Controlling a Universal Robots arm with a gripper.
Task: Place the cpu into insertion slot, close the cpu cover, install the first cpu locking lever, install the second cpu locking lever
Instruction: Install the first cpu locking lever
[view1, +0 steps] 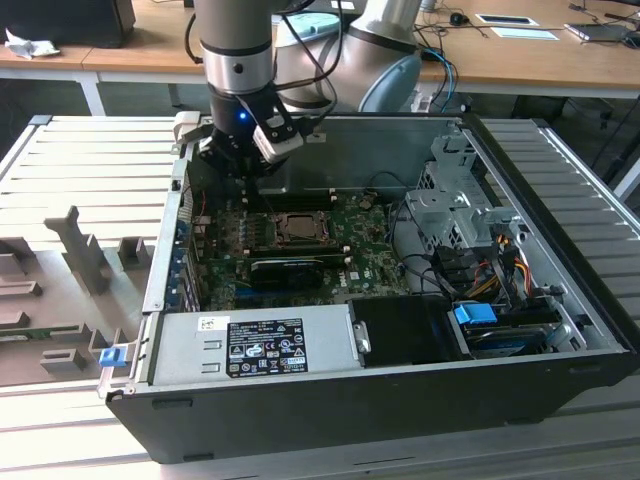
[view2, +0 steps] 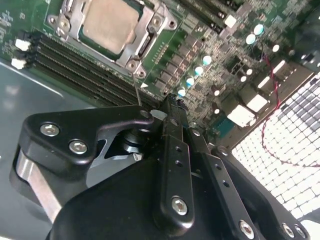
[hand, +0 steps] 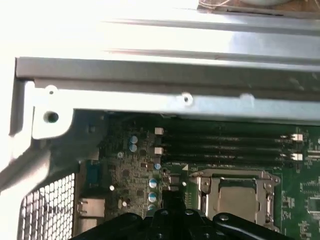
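The cpu (view2: 107, 22) is a pale silvery-beige square lying in the insertion slot (view1: 297, 228) on the green board. The cpu cover (view2: 145, 42), a silver frame, lies flat around it. Both wrist views show this, with the cpu (hand: 239, 197) framed by the cover (hand: 232, 175). A thin wire locking lever (view2: 136, 90) stands up from the socket's corner toward my gripper. My gripper (view2: 172, 102) hovers beside the socket, over the small capacitors, with its black fingers (view2: 170, 150) pressed together and nothing visible between them. In the exterior view the gripper (view1: 245, 160) hangs over the board's far left corner.
Long black memory slots (view2: 75, 67) run beside the socket. The case's metal wall (hand: 165, 85) and a perforated panel (view2: 285, 150) stand close to the gripper. A black card (view1: 290, 268), a power supply (view1: 255, 345) and drive cables (view1: 480, 270) fill the rest of the case.
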